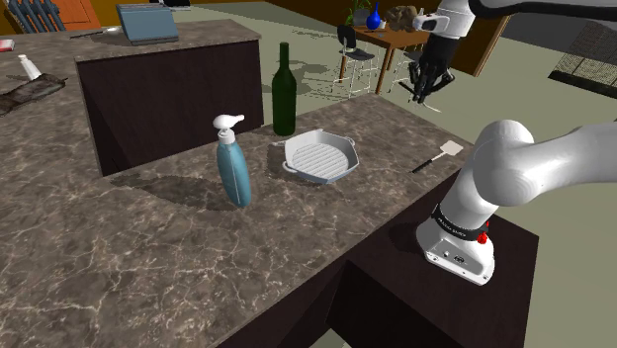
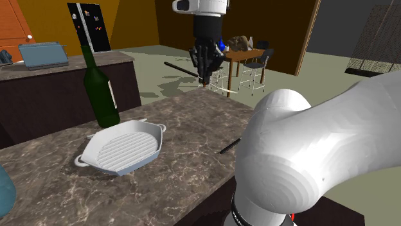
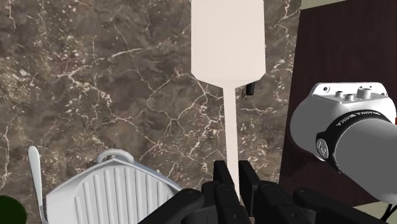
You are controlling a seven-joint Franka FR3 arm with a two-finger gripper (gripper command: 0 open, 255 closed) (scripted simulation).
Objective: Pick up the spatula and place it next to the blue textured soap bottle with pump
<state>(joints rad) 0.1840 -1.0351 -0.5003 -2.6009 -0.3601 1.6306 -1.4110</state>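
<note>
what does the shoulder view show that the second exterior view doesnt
Only the shoulder view: the white pump on the blue textured soap bottle and the pale flat blade of the spatula. Only the second exterior view: a black panel with small coloured marks. Both: the dark green bottle, the white ridged grill pan and the all-black gripper above the dark marbled counter.

A white ribbed grill pan is sitting on a dark, white-veined marble countertop. A dark green wine bottle is standing upright just behind the pan, toward the shoulder view's upper left. Well beyond the pan, a blue-grey box is resting on a raised counter. Far past the pan, a wooden table is carrying a blue vase, and metal-legged stools are standing beside it.
</note>
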